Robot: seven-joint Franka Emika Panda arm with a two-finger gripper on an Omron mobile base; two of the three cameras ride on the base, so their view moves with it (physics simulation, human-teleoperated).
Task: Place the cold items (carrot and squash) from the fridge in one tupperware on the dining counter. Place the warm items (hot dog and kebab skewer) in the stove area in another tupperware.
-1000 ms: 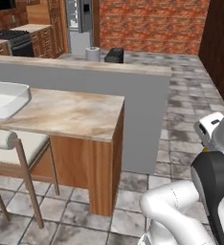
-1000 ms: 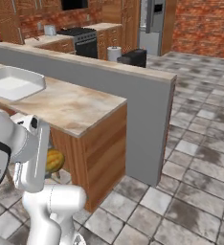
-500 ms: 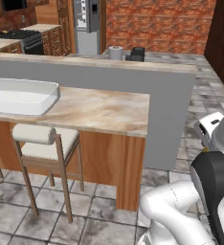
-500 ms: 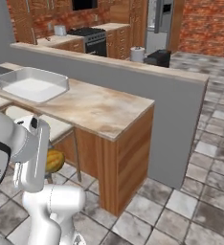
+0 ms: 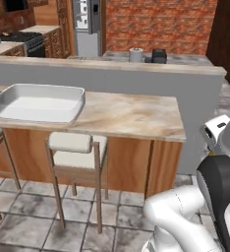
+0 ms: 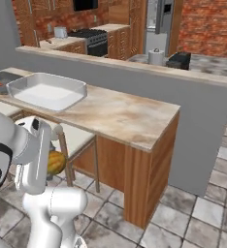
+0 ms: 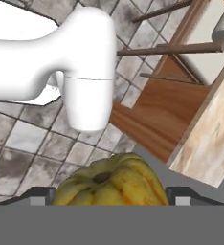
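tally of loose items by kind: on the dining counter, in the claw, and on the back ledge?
Tupperware: 2, light one and dark one at the counter's far end
Squash: 1, between the claw fingers
Paper towel roll: 1
Toaster: 1
Orange-red food item: 1, in the dark tupperware
Total: 6

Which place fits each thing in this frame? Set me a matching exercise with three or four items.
Things:
1. squash
2. empty tupperware
3. stool
4. paper towel roll

Places:
A. on the far counter behind the grey wall
B. between the tool's tips
C. on the dining counter
D. tucked under the dining counter's edge

Pairs: 1-B, 2-C, 3-D, 4-A
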